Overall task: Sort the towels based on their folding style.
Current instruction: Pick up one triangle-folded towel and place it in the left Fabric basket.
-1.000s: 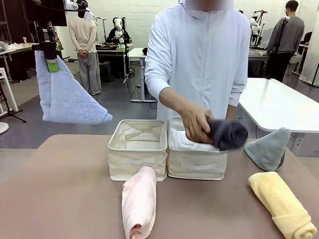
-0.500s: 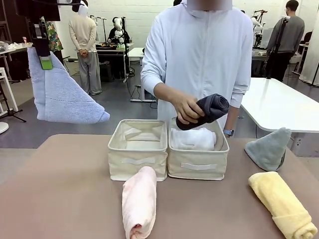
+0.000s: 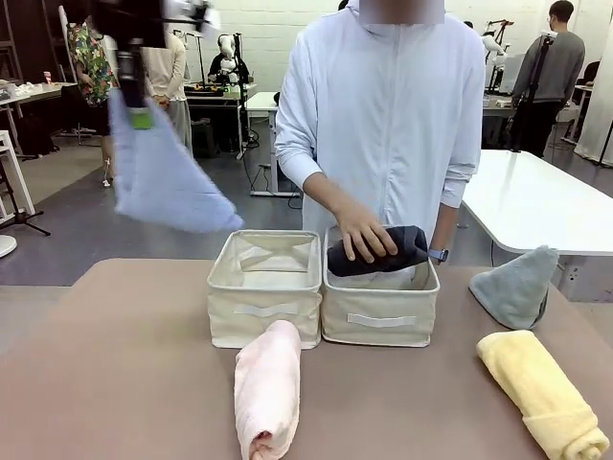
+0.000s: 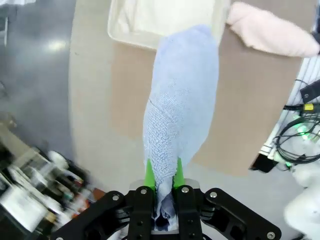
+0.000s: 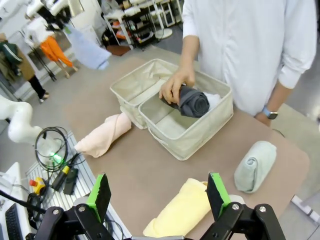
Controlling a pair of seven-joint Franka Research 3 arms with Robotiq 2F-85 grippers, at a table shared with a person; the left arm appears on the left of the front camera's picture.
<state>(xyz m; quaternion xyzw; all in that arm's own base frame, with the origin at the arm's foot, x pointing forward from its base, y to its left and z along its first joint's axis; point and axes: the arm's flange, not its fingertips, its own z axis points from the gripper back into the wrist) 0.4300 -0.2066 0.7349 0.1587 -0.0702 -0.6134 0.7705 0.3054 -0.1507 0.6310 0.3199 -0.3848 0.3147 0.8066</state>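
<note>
We judge the step in hand to be delivery of a folded triangle to its bin. The left gripper (image 3: 142, 117), raised high at the table's left, is clamped on one corner of the light blue towel (image 3: 170, 187). The towel hangs free below the jaws, its lower tip just above and left of the left bin (image 3: 225, 321). Next we must carry it over that bin, lower it and release. In the right bin (image 3: 340, 331) the person's hand (image 3: 364, 235) presses the dark grey roll (image 3: 397, 251). The right gripper (image 5: 159, 192) stands wide and empty above the yellow roll (image 5: 177, 212).
</note>
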